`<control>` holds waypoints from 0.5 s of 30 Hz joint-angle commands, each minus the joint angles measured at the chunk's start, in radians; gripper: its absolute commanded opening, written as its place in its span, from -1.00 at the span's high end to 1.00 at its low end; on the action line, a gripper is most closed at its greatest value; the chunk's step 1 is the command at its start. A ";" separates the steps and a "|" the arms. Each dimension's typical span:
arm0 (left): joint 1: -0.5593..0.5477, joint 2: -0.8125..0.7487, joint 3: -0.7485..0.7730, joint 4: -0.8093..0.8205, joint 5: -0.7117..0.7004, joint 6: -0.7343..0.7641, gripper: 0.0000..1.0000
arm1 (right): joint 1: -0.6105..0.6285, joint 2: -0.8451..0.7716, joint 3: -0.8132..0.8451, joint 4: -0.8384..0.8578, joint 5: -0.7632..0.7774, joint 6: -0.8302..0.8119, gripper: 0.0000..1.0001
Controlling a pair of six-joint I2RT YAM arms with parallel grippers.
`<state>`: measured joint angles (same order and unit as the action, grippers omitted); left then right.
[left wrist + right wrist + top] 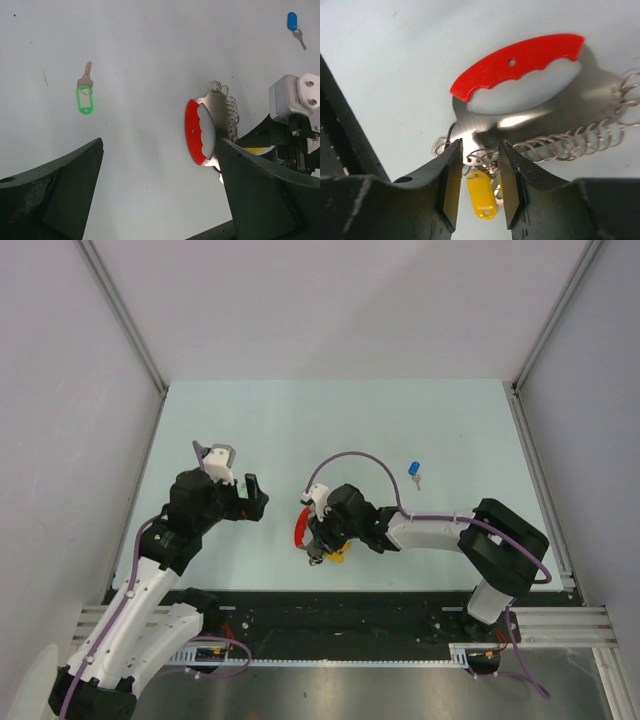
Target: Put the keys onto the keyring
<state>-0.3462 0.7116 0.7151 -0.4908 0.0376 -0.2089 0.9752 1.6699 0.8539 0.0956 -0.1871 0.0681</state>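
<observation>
Keyring (520,117) flat on table (300,420): red scalloped plastic arc, shiny steel plate, coiled wire loops | right gripper (481,155) narrowly parted astride yellow tag (481,196), right-wrist view only | green key (85,92) visible from left wrist and top, blue key (293,23) well apart | left gripper (160,145) spread wide.

**What we find on the table**

We see a pale green table (400,420). The keyring (300,528) lies flat on it, with its red piece, metal plate and yellow tag. A blue-capped key (414,472) and a green-capped key (85,95) lie apart from it.
</observation>
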 commanded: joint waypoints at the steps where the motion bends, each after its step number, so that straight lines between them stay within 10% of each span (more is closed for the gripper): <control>1: 0.009 -0.018 -0.006 0.011 0.033 0.051 -1.00 | -0.027 -0.027 0.083 0.007 0.067 -0.065 0.17; 15: 0.009 -0.021 -0.006 0.009 0.027 0.051 -1.00 | -0.056 0.244 0.297 -0.051 0.291 -0.274 -0.54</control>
<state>-0.3462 0.7036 0.7143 -0.4908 0.0376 -0.2085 0.9127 1.8603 1.1011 0.0708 0.0135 -0.1303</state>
